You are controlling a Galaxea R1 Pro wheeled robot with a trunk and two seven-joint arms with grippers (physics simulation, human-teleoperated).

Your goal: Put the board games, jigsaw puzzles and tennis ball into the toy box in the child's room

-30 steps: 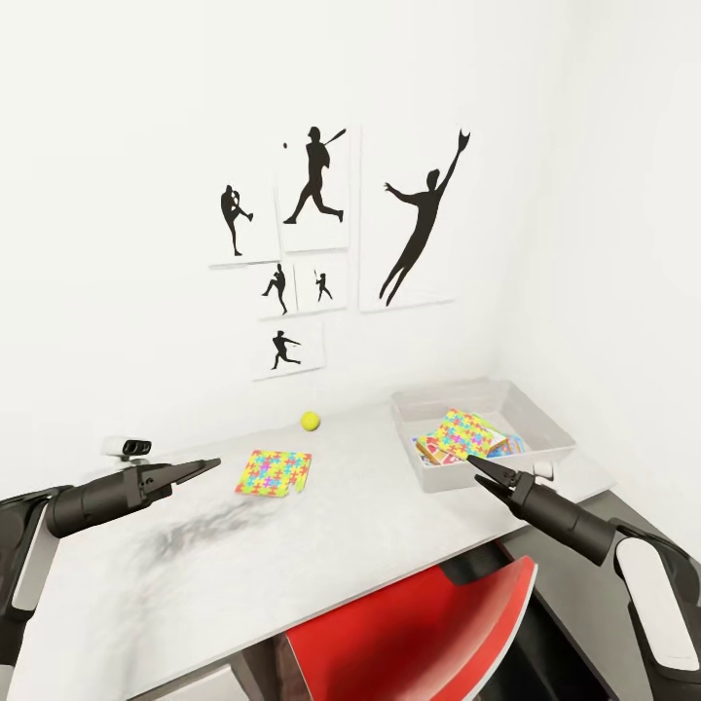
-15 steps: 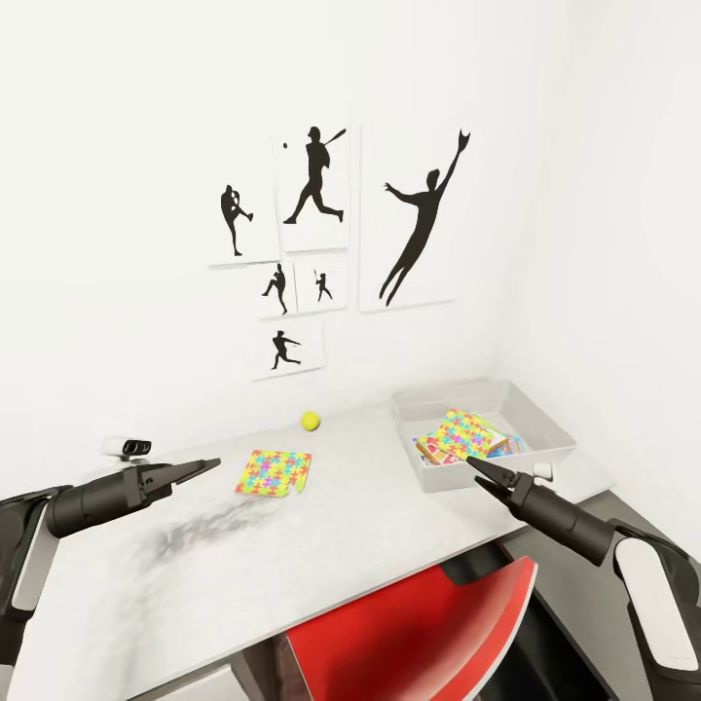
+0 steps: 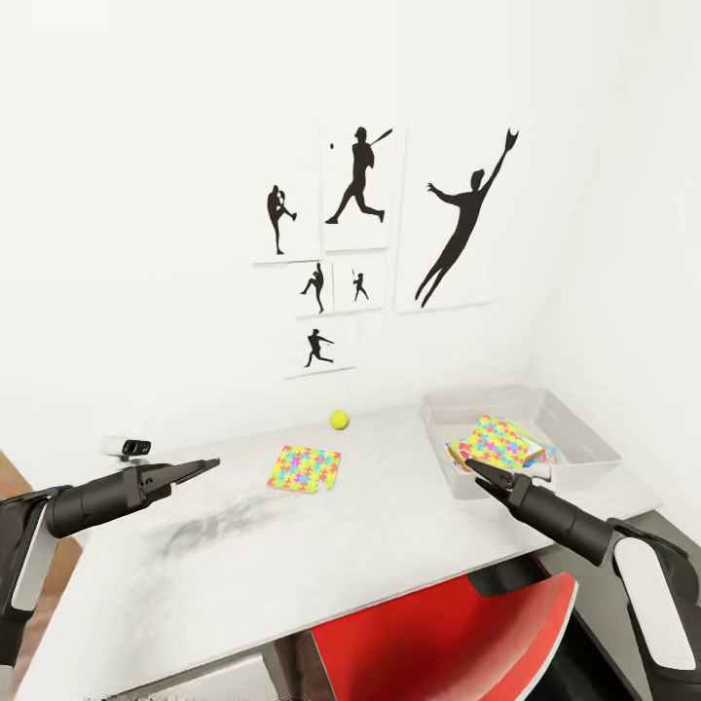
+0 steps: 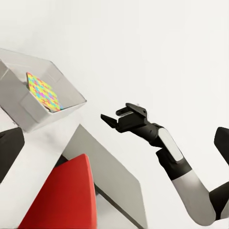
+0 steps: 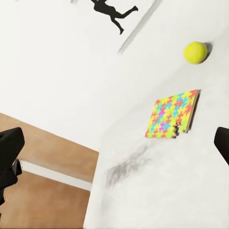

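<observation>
While both hands hover open, left hand [image 3: 209, 463], right hand [image 3: 474, 469], bright multicoloured jigsaw puzzle [image 3: 306, 467] flat on table [image 3: 370, 526].

The walls [image 3: 146, 195] are plain white and meet in a corner at the right. On the back wall hang white pictures [image 3: 360, 185] with black shapes of ball players. The tabletop [image 3: 370, 545] is long and pale grey-white. A red chair [image 3: 438, 633] is tucked under its near edge. A bit of brown wood floor [image 5: 43, 200] shows at the far left.
</observation>
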